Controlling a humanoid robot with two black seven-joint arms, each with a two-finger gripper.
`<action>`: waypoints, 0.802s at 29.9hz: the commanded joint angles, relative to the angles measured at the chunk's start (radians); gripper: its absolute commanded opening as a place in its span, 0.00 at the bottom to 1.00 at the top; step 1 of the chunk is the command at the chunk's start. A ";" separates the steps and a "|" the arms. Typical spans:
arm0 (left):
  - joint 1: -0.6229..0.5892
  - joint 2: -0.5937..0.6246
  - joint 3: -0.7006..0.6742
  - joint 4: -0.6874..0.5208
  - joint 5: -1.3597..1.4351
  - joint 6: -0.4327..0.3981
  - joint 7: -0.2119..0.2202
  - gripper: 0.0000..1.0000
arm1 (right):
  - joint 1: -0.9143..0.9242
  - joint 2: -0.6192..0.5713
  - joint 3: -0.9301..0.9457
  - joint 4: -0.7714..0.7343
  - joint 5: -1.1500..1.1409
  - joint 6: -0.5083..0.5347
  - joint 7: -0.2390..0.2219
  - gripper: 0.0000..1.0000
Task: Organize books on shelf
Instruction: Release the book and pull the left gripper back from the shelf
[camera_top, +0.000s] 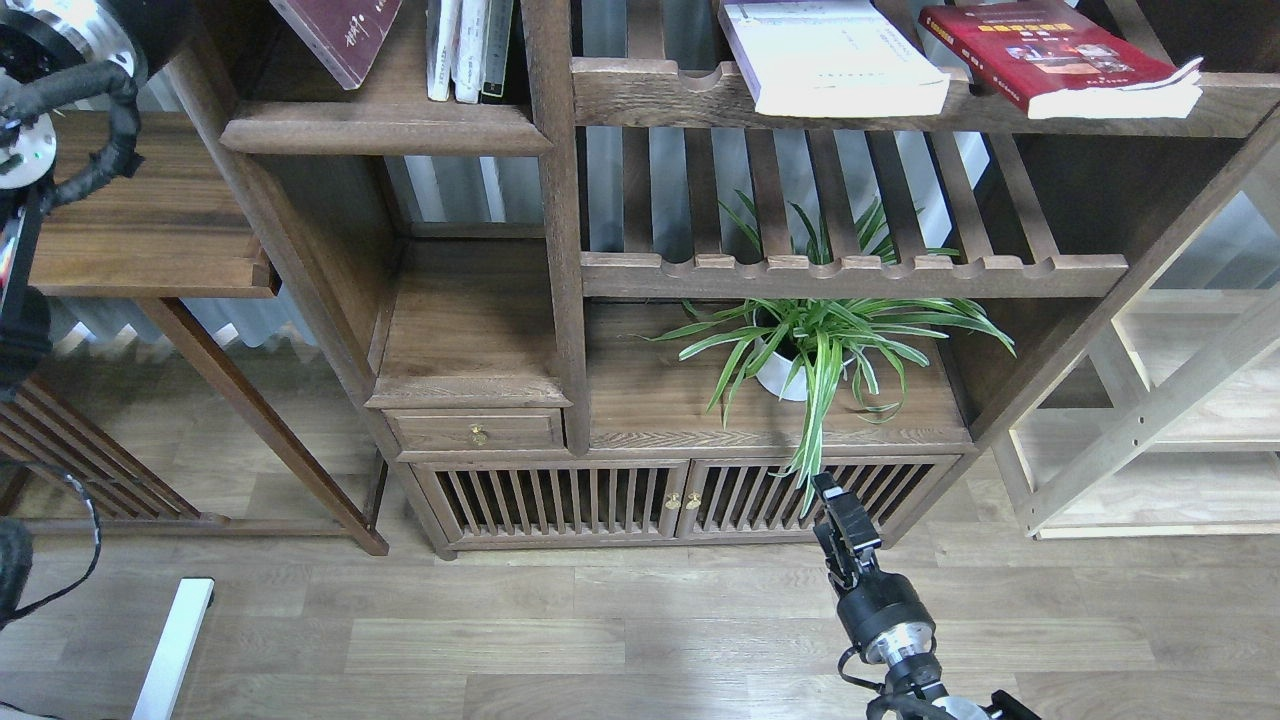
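Note:
The maroon book (340, 35) is held tilted at the top left by my left gripper. The white book with lavender edges (835, 60) lies flat on the upper slatted shelf (660, 95). The red book (1060, 60) lies flat to its right on the same slatted shelf. My right gripper (835, 500) hangs low over the floor in front of the cabinet doors, far below the books, and holds nothing. It is dark and its fingers cannot be told apart. Only thick parts of my left arm (60, 90) show at the top left; its gripper is out of view.
Thin white-spined books (465, 50) stand upright right of the maroon book. A potted spider plant (810, 345) sits under the lower slatted shelf (850, 275). A drawer (478, 432) and slatted cabinet doors (680, 500) are below. A light wooden rack (1180, 400) stands at right.

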 joint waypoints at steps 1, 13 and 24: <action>-0.049 -0.001 0.033 0.042 -0.012 0.001 0.000 0.03 | 0.006 0.001 -0.001 0.000 0.000 0.000 -0.002 0.99; -0.152 -0.027 0.117 0.168 -0.029 0.002 0.000 0.03 | 0.008 -0.007 -0.004 0.043 0.000 0.000 -0.003 0.99; -0.207 -0.047 0.168 0.275 -0.032 -0.012 0.000 0.04 | 0.000 -0.004 -0.002 0.043 0.001 0.000 -0.002 0.99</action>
